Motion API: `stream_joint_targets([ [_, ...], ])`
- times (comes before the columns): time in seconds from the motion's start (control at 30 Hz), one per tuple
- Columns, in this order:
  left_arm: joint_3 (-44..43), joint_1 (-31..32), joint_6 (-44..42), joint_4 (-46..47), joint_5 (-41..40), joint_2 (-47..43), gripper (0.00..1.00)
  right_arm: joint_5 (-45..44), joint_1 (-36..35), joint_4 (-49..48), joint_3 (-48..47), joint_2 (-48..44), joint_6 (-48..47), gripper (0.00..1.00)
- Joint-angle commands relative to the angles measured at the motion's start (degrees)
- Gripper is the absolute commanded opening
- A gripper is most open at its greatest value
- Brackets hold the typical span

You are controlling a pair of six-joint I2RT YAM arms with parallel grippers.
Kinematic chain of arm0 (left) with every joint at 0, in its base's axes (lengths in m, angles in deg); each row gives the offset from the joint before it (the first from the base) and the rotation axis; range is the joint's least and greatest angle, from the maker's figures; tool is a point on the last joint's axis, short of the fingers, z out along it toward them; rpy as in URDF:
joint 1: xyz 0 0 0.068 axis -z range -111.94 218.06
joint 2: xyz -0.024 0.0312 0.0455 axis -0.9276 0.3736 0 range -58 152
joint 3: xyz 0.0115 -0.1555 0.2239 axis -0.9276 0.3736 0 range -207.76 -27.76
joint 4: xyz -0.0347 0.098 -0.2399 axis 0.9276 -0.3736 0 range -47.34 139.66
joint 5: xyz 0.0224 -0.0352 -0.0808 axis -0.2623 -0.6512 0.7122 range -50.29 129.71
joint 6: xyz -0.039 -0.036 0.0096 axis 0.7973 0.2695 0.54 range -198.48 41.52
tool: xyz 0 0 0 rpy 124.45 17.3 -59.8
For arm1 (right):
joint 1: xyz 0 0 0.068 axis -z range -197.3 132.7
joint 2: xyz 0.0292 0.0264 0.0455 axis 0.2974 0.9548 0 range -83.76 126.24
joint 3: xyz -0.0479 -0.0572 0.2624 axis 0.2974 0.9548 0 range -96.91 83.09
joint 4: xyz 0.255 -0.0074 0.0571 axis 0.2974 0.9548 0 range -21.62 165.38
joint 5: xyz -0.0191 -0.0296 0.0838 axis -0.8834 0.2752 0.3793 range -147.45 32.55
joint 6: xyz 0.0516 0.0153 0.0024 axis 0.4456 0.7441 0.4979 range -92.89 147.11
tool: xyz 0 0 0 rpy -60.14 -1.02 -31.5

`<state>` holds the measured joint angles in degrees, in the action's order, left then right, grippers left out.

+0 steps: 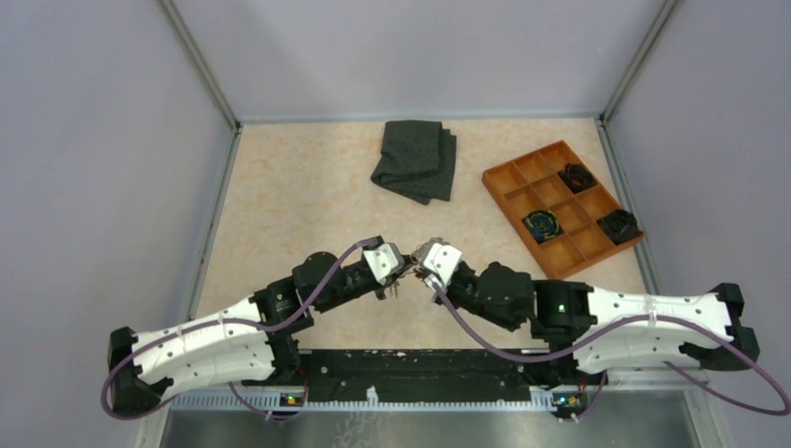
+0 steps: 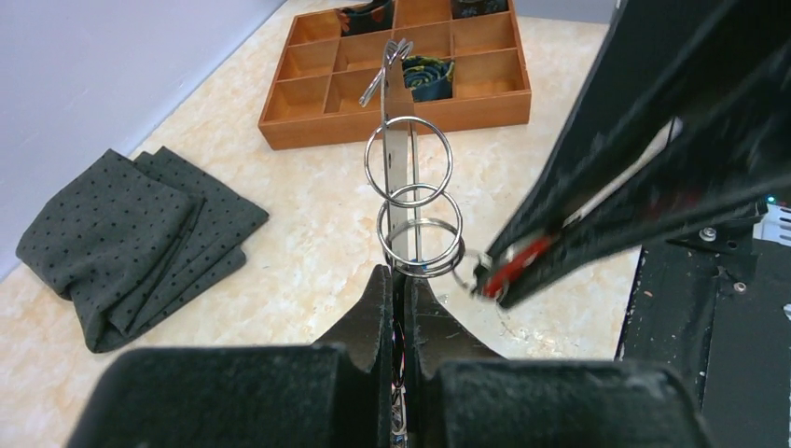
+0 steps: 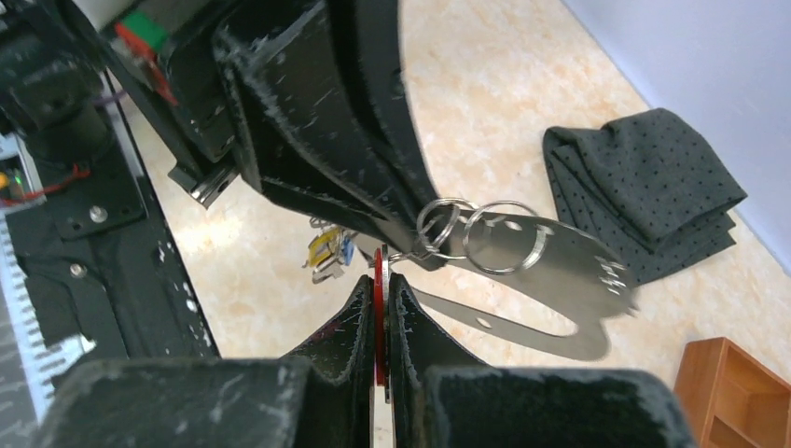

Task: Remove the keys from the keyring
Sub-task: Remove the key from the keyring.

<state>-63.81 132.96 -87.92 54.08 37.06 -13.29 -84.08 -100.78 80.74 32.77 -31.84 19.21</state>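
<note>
Keyring (image 2: 397, 159) pinched tight by left pincer (image 2: 401, 280) so it cannot wobble. Red key (image 2: 518, 261) squeezed by right pincer (image 3: 381, 283), ready to be pulled free.

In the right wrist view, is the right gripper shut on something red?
Yes, the right gripper has its fingers pressed together on a thin red piece, apparently a key's plastic head.

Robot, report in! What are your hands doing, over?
Left hand shut on keyring. Right hand shut on red key. Other keys dangle beside. Nothing blocking.
</note>
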Motion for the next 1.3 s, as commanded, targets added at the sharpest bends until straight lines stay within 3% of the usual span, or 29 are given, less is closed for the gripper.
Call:
stream_joint_targets([
  [0.0, -3.97, -0.48, -1.56, 1.64, -1.27, 0.46, 0.0, 1.41, -0.29, 2.0, -3.61, 4.57, -1.23, 0.0],
  [0.13, -4.24, -0.48, -1.81, 0.39, 0.06, 0.12, 0.0, -3.64, -0.28, 4.1, -4.66, 6.87, -1.29, 0.0],
  [0.33, -4.53, -0.48, -2.04, -2.6, 0.12, -0.11, 0.0, -9.28, 0.78, 0.59, -2.81, 0.72, -2.9, 0.0],
  [0.5, -7.08, -0.49, 0.29, -8.15, -2.1, 0.95, 0.0, -1.33, 0.78, 0.46, -2.61, 0.05, -4.38, 0.0],
  [0.73, -11.89, -0.56, 5.48, -12.91, -3.06, 2.21, 0.0, 2.25, 0.71, 0.06, -1.43, 1.83, -4.39, 0.0],
  [1.2, -13.15, -0.74, 9.19, -17.58, 2.3, 5.62, 0.0, -0.73, 0.72, 1.17, -3.03, -0.42, -6.91, 0.0],
  [1.27, -11.66, -0.74, 11.46, -16.07, 2.25, 5.24, 0.17, 0.73, 0.76, 2.57, -3.97, -0.58, -7.31, 0.0],
])
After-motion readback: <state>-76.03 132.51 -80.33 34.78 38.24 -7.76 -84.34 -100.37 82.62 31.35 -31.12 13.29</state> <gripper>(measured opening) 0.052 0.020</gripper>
